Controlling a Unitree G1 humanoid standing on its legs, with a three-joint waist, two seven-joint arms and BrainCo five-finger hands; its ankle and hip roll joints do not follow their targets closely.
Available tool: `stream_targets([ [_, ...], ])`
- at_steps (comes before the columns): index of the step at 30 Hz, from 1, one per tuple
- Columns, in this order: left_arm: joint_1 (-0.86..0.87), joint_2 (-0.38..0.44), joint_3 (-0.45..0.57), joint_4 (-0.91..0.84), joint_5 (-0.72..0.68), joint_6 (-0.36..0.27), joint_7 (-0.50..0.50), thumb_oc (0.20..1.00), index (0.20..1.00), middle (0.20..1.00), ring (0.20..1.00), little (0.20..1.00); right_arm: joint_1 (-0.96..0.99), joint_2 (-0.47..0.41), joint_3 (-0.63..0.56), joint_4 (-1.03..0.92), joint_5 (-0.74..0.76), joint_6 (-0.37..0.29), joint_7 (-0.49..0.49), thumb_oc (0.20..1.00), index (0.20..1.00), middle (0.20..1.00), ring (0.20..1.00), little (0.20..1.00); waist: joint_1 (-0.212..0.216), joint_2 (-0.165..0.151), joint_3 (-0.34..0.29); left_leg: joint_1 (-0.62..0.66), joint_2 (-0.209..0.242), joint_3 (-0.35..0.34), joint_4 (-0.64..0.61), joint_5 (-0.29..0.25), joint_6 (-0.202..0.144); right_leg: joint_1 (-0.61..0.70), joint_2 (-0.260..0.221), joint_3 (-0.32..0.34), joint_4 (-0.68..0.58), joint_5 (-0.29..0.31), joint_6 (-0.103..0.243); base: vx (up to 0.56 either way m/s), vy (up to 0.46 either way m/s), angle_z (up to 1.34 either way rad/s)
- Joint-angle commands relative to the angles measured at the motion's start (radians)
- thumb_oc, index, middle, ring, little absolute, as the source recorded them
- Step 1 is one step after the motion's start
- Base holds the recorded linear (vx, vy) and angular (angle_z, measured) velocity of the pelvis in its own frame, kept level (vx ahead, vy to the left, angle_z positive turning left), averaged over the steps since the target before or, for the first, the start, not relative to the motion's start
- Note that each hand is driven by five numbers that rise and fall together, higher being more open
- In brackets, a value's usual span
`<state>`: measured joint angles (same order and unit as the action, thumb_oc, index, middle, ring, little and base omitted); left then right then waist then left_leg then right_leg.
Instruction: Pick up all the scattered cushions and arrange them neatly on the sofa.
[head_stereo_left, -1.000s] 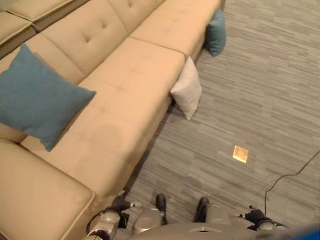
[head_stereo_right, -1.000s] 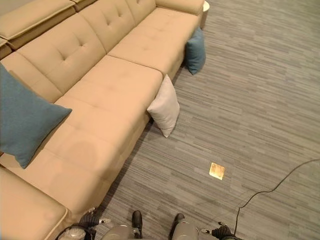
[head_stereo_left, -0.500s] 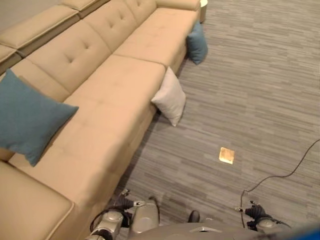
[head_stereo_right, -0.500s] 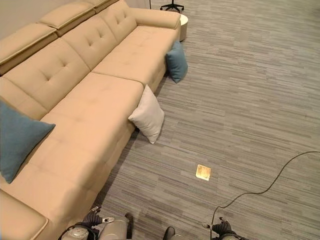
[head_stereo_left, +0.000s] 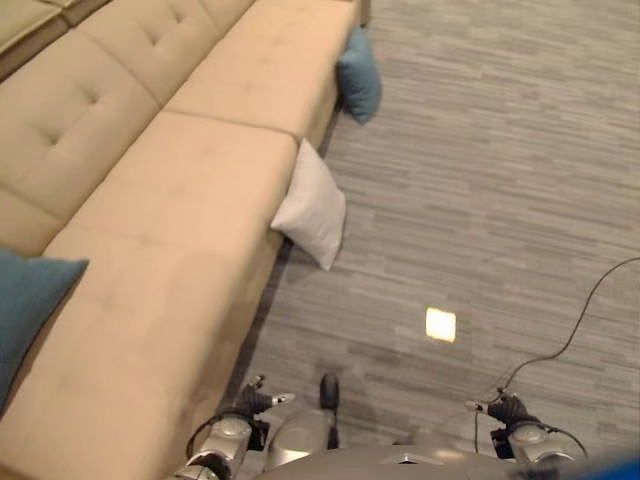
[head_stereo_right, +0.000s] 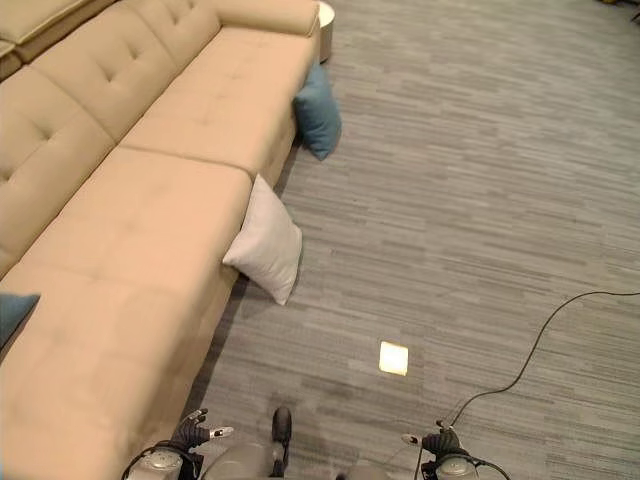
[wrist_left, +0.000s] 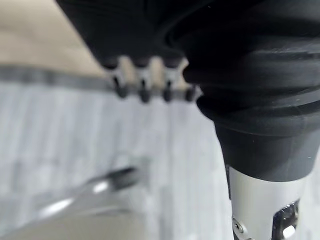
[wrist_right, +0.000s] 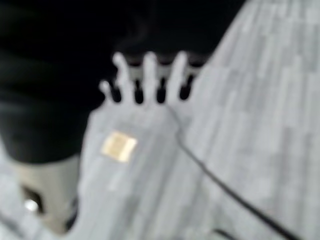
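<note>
Since a second ago my head camera has swung: the whole scene has slid, the blue cushion on the seat (head_stereo_left: 25, 300) now sits cut off at the frame edge, and the sofa's far armrest is still in sight. The cushions themselves have not shifted against the sofa (head_stereo_left: 150, 230).

Nearest: my left hand (head_stereo_left: 250, 400) hangs low beside the sofa's front edge, holding nothing. In the left wrist view its fingers (wrist_left: 142, 87) hang straight and relaxed, side by side, floor beyond them. My right hand (head_stereo_right: 430, 440) hangs low out over bare floor (head_stereo_right: 480, 200), well apart from every cushion. In the right wrist view its fingers (wrist_right: 150, 75) are straight and slightly spread, empty.

Ahead of the right fingers, between the two hands: a small brass floor plate (head_stereo_right: 393, 357) set in the grey carpet.

Further out from the left fingers: the white cushion (head_stereo_right: 265, 240) stands on one corner on the floor, leaning against the sofa front, touching it.

Beyond that, along the same front edge: a second blue cushion (head_stereo_right: 317, 110), also on the floor, propped against the sofa near its far end.

Farthest: a pale round side table (head_stereo_right: 325, 18) just past the armrest.

Two cushions still off the sofa, one on it.
</note>
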<state>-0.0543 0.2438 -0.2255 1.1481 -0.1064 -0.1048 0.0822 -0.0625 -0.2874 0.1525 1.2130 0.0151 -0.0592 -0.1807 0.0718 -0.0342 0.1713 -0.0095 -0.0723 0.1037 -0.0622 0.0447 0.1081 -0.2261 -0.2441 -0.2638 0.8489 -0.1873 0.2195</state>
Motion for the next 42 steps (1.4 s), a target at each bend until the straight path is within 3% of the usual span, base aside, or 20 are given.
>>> stream_targets([
  [1,0.005,-0.028,0.005,-0.016,0.004,-0.011,0.011,1.0,1.0,1.0,1.0,1.0,-0.036,-0.059,-0.008,-0.02,-0.008,-0.008,-0.018,1.0,1.0,1.0,1.0,1.0,0.026,0.045,0.012,-0.02,0.03,-0.006,0.105,-0.095,-0.07,0.089,0.005,-0.132,-0.366,0.215,-0.034,0.17,-0.033,0.16],
  [2,0.004,-0.028,0.005,-0.015,0.004,-0.011,0.011,1.0,1.0,1.0,1.0,1.0,-0.036,-0.06,-0.008,-0.02,-0.008,-0.008,-0.018,1.0,1.0,1.0,1.0,1.0,0.024,0.047,0.011,-0.021,0.031,-0.009,0.103,-0.093,-0.071,0.092,0.008,-0.136,-0.371,0.218,-0.035,0.36,-0.127,0.24],
  [3,-0.002,-0.023,0.007,-0.017,0.014,-0.012,0.009,1.0,1.0,1.0,1.0,1.0,-0.04,-0.065,-0.013,-0.025,-0.004,-0.006,-0.013,1.0,1.0,1.0,1.0,1.0,0.01,0.039,0.008,-0.01,0.025,-0.013,0.101,-0.103,-0.087,0.092,0.001,-0.149,-0.548,0.209,-0.038,0.19,-0.102,0.29],
  [4,-0.002,-0.023,0.007,-0.016,0.014,-0.012,0.009,1.0,1.0,1.0,1.0,1.0,-0.04,-0.065,-0.013,-0.025,-0.004,-0.006,-0.014,1.0,1.0,1.0,1.0,1.0,0.009,0.04,0.009,-0.009,0.028,-0.014,0.102,-0.105,-0.088,0.096,0.005,-0.15,-0.553,0.211,-0.038,0.32,-0.165,0.22],
  [7,-0.019,-0.029,0.003,0.013,0.036,-0.016,0.017,1.0,1.0,1.0,1.0,1.0,-0.036,-0.059,-0.024,-0.019,0.006,-0.004,-0.017,1.0,1.0,1.0,1.0,1.0,-0.033,0.029,0.007,0.058,0.023,-0.068,0.085,-0.143,-0.114,0.022,0.044,-0.061,-0.757,0.275,-0.02,0.38,-0.203,0.21],
  [12,-0.007,-0.049,0.001,0.042,0.044,-0.016,0.014,1.0,1.0,1.0,1.0,1.0,0.0,-0.053,-0.018,0.0,0.002,-0.004,-0.011,1.0,1.0,1.0,1.0,1.0,-0.052,0.013,-0.013,0.118,0.033,-0.108,0.16,-0.234,-0.139,0.065,0.061,-0.045,-0.766,0.276,-0.037,0.35,-0.223,0.53],
  [13,-0.007,-0.049,0.001,0.042,0.044,-0.016,0.014,1.0,1.0,1.0,1.0,1.0,-0.001,-0.052,-0.018,0.0,0.002,-0.004,-0.011,1.0,1.0,1.0,1.0,1.0,-0.053,0.01,-0.015,0.114,0.03,-0.109,0.16,-0.23,-0.138,0.062,0.058,-0.046,-0.767,0.278,-0.037,0.29,-0.246,0.32],
  [17,-0.011,-0.064,-0.019,0.027,0.025,-0.019,0.001,1.0,1.0,1.0,1.0,1.0,-0.021,-0.052,-0.006,-0.004,0.044,-0.01,-0.011,1.0,1.0,1.0,1.0,1.0,-0.034,-0.008,0.001,-0.036,0.067,-0.09,0.559,-0.094,-0.201,0.157,0.091,-0.043,-0.769,0.205,-0.109,0.21,-0.277,0.05],
  [20,-0.026,-0.062,-0.029,0.002,0.004,-0.015,0.007,1.0,1.0,1.0,1.0,1.0,-0.024,-0.055,-0.001,-0.013,0.061,-0.009,-0.015,1.0,1.0,1.0,1.0,1.0,-0.014,-0.028,0.021,-0.14,0.102,-0.044,0.695,-0.07,-0.187,0.214,0.113,-0.049,-0.796,0.173,-0.142,0.18,-0.246,-0.03],
  [23,-0.027,-0.067,-0.037,0.0,0.004,-0.015,0.007,1.0,1.0,1.0,1.0,1.0,-0.02,-0.059,0.003,-0.017,0.057,-0.01,-0.017,1.0,1.0,1.0,1.0,1.0,-0.005,-0.028,0.018,-0.182,0.096,-0.017,0.647,-0.09,-0.178,0.245,0.125,-0.053,-0.822,0.166,-0.14,0.18,-0.105,0.22],
  [25,-0.023,-0.063,-0.04,-0.001,0.011,-0.011,0.008,1.0,1.0,1.0,1.0,1.0,-0.014,-0.066,0.012,-0.019,0.042,-0.01,-0.022,1.0,1.0,1.0,1.0,1.0,0.01,-0.024,0.007,-0.213,0.071,0.026,0.468,-0.115,-0.159,0.276,0.145,-0.059,-0.85,0.159,-0.126,0.28,-0.058,0.07],
  [28,-0.018,-0.055,-0.03,0.006,0.016,-0.01,0.009,1.0,1.0,1.0,1.0,1.0,-0.023,-0.066,0.018,-0.019,0.036,-0.013,-0.026,1.0,1.0,1.0,1.0,1.0,0.022,-0.003,-0.009,-0.219,0.093,0.098,0.274,-0.023,-0.173,0.322,0.181,-0.076,-0.866,0.128,-0.119,0.32,-0.006,0.13],
  [30,-0.009,-0.054,-0.017,0.01,0.008,-0.01,0.004,1.0,1.0,1.0,1.0,1.0,-0.024,-0.061,0.022,-0.02,0.034,-0.014,-0.018,1.0,1.0,1.0,1.0,1.0,0.029,0.002,-0.02,-0.183,0.096,0.112,0.214,-0.027,-0.166,0.327,0.192,-0.072,-0.861,0.118,-0.119,0.24,0.04,0.09],
  [31,0.007,-0.055,-0.003,0.021,0.003,-0.008,0.003,1.0,1.0,1.0,1.0,1.0,-0.016,-0.053,0.03,-0.015,0.021,-0.017,-0.014,1.0,1.0,1.0,1.0,1.0,0.041,0.003,-0.029,-0.163,0.069,0.066,0.202,-0.036,-0.151,0.342,0.192,-0.076,-0.844,0.1,-0.11,0.22,0.054,-0.02],
  [33,0.013,-0.054,0.003,0.034,0.005,-0.007,0.002,1.0,1.0,1.0,1.0,1.0,-0.013,-0.051,0.026,-0.011,0.016,-0.017,-0.012,1.0,1.0,1.0,1.0,1.0,0.043,0.001,-0.042,-0.148,0.061,0.067,0.185,-0.039,-0.148,0.344,0.185,-0.086,-0.821,0.092,-0.103,0.19,0.055,-0.09],
  [35,0.027,-0.049,0.022,0.044,-0.001,-0.003,-0.006,1.0,1.0,1.0,1.0,1.0,-0.011,-0.042,0.024,0.005,-0.011,-0.014,-0.001,1.0,1.0,1.0,1.0,1.0,0.065,0.002,-0.057,-0.091,0.038,0.064,0.167,-0.076,-0.111,0.318,0.131,-0.112,-0.652,0.094,-0.062,0.21,0.115,0.09],
  [36,0.027,-0.05,0.022,0.044,-0.001,-0.003,-0.006,1.0,1.0,1.0,1.0,1.0,-0.011,-0.042,0.024,0.006,-0.011,-0.014,-0.001,1.0,1.0,1.0,1.0,1.0,0.065,0.002,-0.06,-0.095,0.038,0.064,0.166,-0.074,-0.111,0.314,0.131,-0.112,-0.653,0.096,-0.063,0.21,0.141,0.06],
  [37,0.025,-0.041,0.026,0.036,-0.005,0.0,-0.005,1.0,1.0,1.0,1.0,1.0,-0.019,-0.042,0.02,0.003,-0.008,-0.012,0.008,1.0,1.0,1.0,1.0,1.0,0.053,0.007,-0.043,-0.059,0.029,0.044,0.166,-0.087,-0.089,0.238,0.093,-0.096,-0.472,0.168,-0.024,0.08,0.063,0.05],
  [40,0.024,-0.029,0.026,0.039,-0.002,-0.006,-0.002,1.0,1.0,1.0,1.0,1.0,-0.029,-0.044,0.01,0.0,0.004,-0.016,0.01,1.0,1.0,1.0,1.0,1.0,0.037,0.025,-0.036,-0.033,0.028,0.006,0.166,-0.103,-0.08,0.161,0.073,-0.068,-0.389,0.184,-0.029,0.13,0.03,0.62],
  [42,0.023,-0.028,0.026,0.041,-0.003,-0.008,0.0,1.0,1.0,1.0,1.0,1.0,-0.033,-0.046,0.009,0.0,0.007,-0.017,0.01,1.0,1.0,1.0,1.0,1.0,0.037,0.028,-0.039,-0.024,0.028,-0.008,0.161,-0.108,-0.082,0.154,0.056,-0.074,-0.426,0.175,-0.041,0.13,-0.071,0.97],
])
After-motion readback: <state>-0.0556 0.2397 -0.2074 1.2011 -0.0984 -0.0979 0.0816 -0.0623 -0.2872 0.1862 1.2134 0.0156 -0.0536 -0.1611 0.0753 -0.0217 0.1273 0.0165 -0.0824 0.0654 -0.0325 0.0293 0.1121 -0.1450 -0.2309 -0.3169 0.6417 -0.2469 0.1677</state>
